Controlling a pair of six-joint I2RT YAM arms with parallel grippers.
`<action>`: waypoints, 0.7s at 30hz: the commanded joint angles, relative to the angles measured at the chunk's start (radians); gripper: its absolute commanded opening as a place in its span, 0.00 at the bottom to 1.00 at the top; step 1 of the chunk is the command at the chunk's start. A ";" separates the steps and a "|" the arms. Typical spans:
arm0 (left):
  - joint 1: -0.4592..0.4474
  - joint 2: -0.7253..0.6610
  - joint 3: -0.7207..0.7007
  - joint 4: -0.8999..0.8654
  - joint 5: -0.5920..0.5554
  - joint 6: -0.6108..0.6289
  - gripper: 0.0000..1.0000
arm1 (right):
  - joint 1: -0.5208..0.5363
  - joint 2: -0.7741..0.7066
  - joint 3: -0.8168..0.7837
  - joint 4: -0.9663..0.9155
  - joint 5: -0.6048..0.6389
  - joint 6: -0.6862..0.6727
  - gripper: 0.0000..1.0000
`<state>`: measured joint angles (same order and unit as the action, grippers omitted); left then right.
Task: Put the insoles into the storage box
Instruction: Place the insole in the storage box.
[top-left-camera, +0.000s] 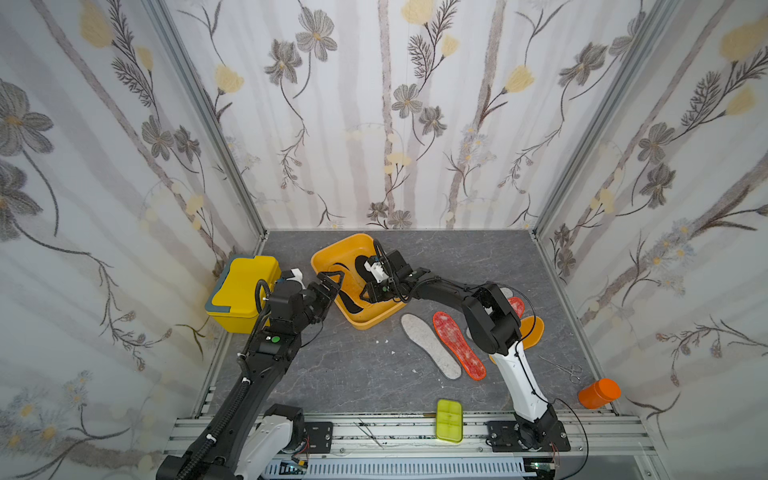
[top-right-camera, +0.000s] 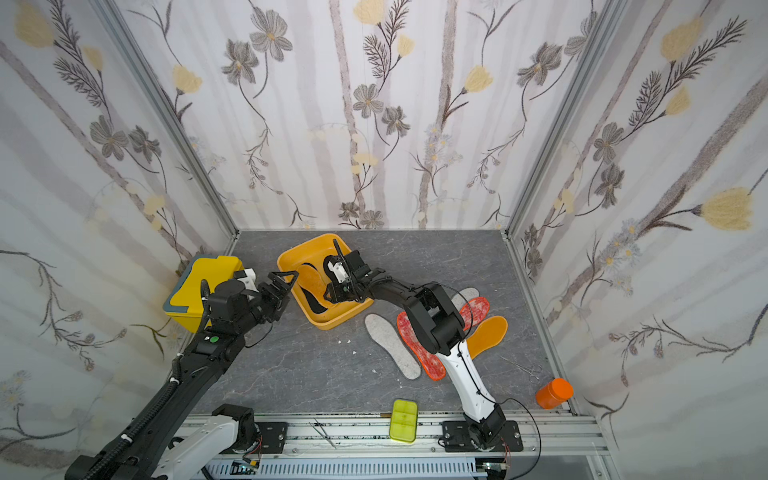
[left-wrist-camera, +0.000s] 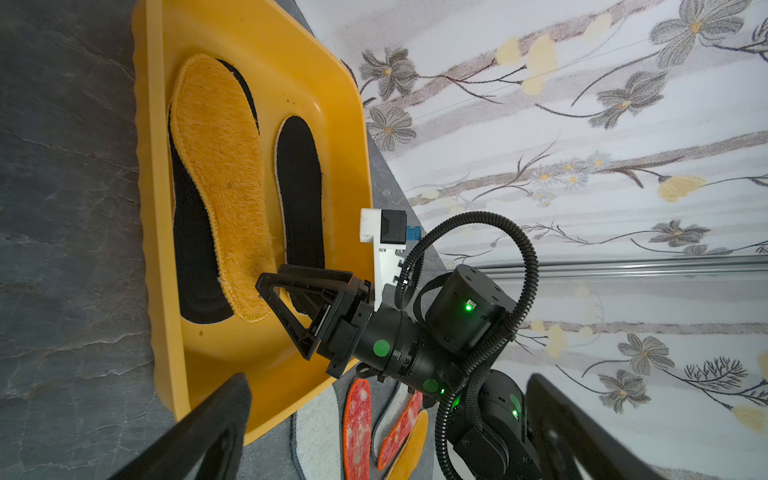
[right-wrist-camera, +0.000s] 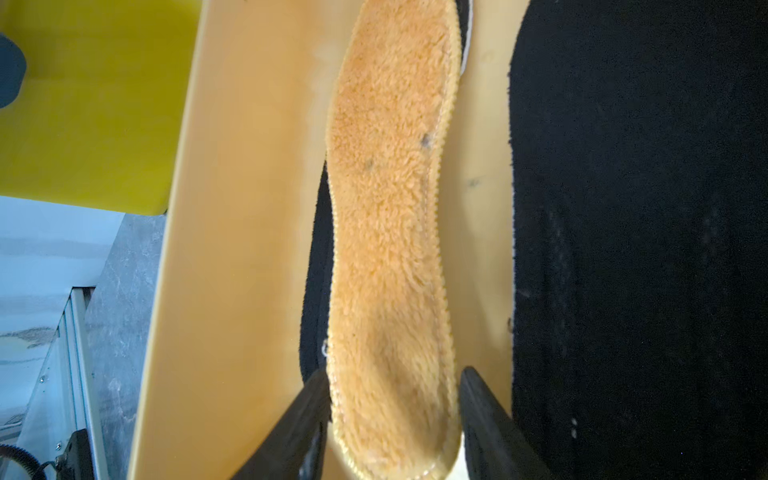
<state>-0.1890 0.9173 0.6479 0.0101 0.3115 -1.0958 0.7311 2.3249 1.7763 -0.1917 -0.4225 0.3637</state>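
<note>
The orange-yellow storage box (top-left-camera: 345, 245) stands at the back of the table. In it an orange-yellow insole (left-wrist-camera: 220, 166) lies on a black insole (left-wrist-camera: 191, 249), beside a second black one (left-wrist-camera: 299, 187). My right gripper (right-wrist-camera: 395, 374) reaches into the box, its jaws closed against both sides of that orange-yellow insole's heel. My left gripper (top-left-camera: 337, 289) hangs open and empty beside the box's left rim. On the table to the right lie a grey-white insole (top-left-camera: 430, 345), a red-orange one (top-left-camera: 457, 345) and another orange-yellow one (top-right-camera: 488, 334). My right arm partly hides two more.
A taller yellow lidded box (top-left-camera: 243, 291) stands against the left wall. A lime-green case (top-left-camera: 449, 420) rests on the front rail, with tweezers (top-left-camera: 370, 432) to its left. An orange jar (top-left-camera: 598, 392) and metal forceps (top-left-camera: 561, 365) lie front right. Papered walls enclose three sides.
</note>
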 joint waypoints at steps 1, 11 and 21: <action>0.001 -0.001 -0.005 0.027 0.004 0.004 1.00 | 0.003 0.001 0.000 0.028 -0.038 0.005 0.50; 0.001 -0.006 -0.005 0.025 0.005 0.004 1.00 | 0.003 -0.004 -0.004 0.053 -0.079 0.032 0.50; 0.000 0.016 0.002 0.028 0.021 0.014 1.00 | -0.022 -0.188 -0.073 0.076 0.090 -0.012 0.52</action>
<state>-0.1890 0.9268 0.6453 0.0109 0.3191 -1.0958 0.7185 2.1986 1.7210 -0.1513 -0.4084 0.3721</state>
